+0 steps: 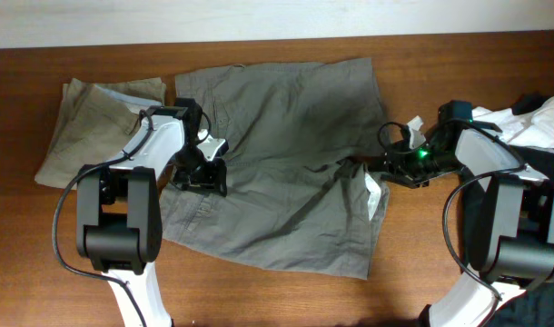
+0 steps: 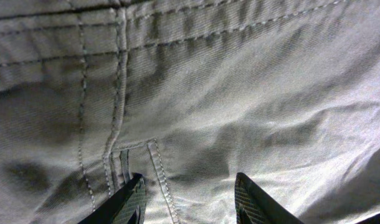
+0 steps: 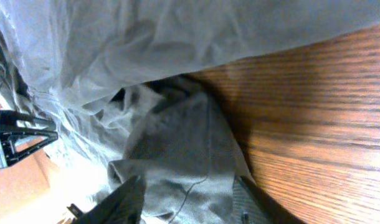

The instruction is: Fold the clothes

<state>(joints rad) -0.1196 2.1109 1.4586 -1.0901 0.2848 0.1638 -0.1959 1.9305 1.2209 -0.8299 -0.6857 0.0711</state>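
A pair of olive-grey shorts [image 1: 286, 154] lies spread flat on the wooden table. My left gripper [image 1: 201, 174] is at the shorts' left edge. In the left wrist view its fingers [image 2: 190, 179] are open just above the fabric [image 2: 240, 93], with a stitched seam between them. My right gripper [image 1: 357, 166] is at the notch on the shorts' right side. In the right wrist view its fingers [image 3: 187, 183] are open around a bunched fold of the fabric [image 3: 177, 149].
A folded beige garment [image 1: 91, 127] lies at the back left, beside the shorts. A pile of white and dark clothes [image 1: 531, 123] sits at the right edge behind the right arm. Bare wood [image 3: 314, 118] shows to the right of the fold.
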